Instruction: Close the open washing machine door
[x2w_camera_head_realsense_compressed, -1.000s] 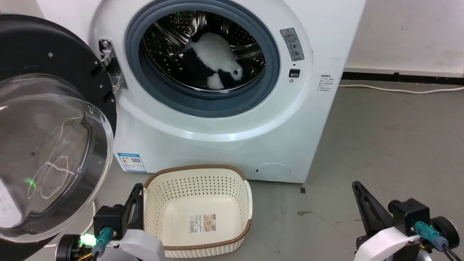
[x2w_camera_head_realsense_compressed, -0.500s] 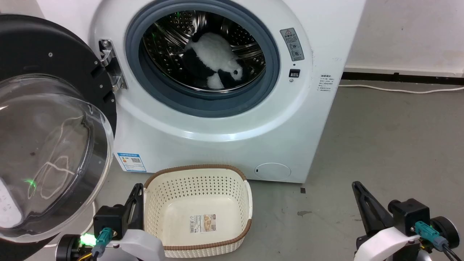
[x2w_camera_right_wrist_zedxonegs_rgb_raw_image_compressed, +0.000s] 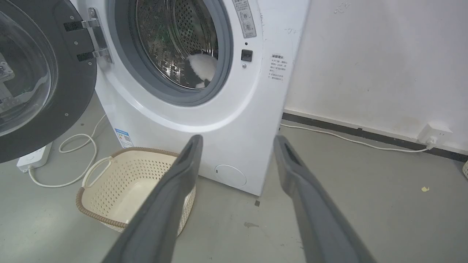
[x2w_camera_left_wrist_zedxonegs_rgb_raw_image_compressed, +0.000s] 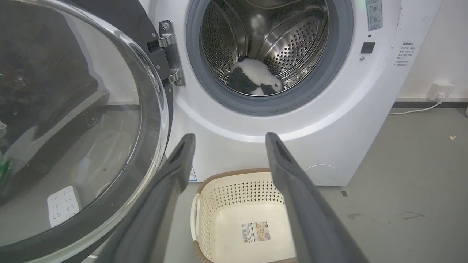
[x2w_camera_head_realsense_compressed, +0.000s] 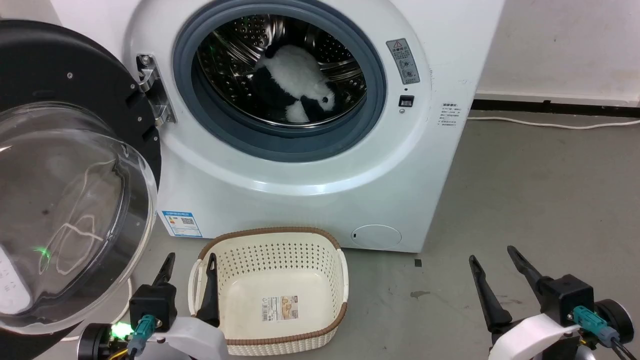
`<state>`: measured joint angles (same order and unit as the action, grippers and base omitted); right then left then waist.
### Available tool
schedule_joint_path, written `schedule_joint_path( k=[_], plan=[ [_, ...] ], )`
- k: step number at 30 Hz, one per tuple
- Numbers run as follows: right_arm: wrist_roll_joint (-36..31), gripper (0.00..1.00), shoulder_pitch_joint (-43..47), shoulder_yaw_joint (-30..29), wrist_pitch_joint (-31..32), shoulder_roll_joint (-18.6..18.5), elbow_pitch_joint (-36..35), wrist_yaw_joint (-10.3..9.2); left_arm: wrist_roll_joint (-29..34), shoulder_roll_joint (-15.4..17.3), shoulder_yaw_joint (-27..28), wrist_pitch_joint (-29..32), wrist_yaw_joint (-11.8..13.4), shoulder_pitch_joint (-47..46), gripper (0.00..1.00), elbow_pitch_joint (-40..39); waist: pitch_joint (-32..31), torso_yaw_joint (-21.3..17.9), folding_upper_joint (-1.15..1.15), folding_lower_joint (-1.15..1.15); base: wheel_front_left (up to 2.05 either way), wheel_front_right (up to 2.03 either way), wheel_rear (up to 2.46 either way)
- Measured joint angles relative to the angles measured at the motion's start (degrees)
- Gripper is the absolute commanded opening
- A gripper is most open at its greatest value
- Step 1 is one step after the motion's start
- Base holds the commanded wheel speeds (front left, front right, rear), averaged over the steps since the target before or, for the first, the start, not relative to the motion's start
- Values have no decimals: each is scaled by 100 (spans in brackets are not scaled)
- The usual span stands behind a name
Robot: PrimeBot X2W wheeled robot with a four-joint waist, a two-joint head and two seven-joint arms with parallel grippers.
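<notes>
**Door wide open, both arms idle: the swing is where it could slip**

The washing machine door (x2w_camera_head_realsense_compressed: 65, 210) hangs swung right out on its hinge (x2w_camera_head_realsense_compressed: 155, 95), at the left of the washing machine (x2w_camera_head_realsense_compressed: 310, 200), with its glass bowl bulging toward the robot. The left fingers (x2w_camera_head_realsense_compressed: 210, 287) are spread apart and hold nothing, low down between the door's bottom edge and the left end of the basket (x2w_camera_head_realsense_compressed: 272, 234). The right fingers (x2w_camera_head_realsense_compressed: 487, 295) are also spread and empty, well off to the right above the floor.

The likely trouble is the push itself. Contact close to the hinge would give little leverage, and the glossy rim and curved glass look easy to slide off. A low sweep could catch the basket, which sits just in front of the machine. Too gentle a shove may leave the door resting unlatched; too hard, and it may bounce back. The soft toy (x2w_camera_head_realsense_compressed: 300, 75) lies well inside the drum, apparently clear of the grey seal, so trapping it seems unlikely.
</notes>
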<state>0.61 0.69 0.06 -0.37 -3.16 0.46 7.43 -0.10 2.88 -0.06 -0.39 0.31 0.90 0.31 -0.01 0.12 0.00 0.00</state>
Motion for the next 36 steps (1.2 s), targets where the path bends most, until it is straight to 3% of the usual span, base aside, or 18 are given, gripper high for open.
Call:
schedule_joint_path(
  k=[15,36],
  plan=[
    [46,100,14,14,-179,-1,62,0,-7,5,-56,-177,-48,12,100,34,-52,243,0,0,0,0,0],
    [56,100,24,369,-482,-16,285,0,-109,55,-25,-476,-97,182,100,7,-107,1007,0,0,0,0,0]
  ],
)
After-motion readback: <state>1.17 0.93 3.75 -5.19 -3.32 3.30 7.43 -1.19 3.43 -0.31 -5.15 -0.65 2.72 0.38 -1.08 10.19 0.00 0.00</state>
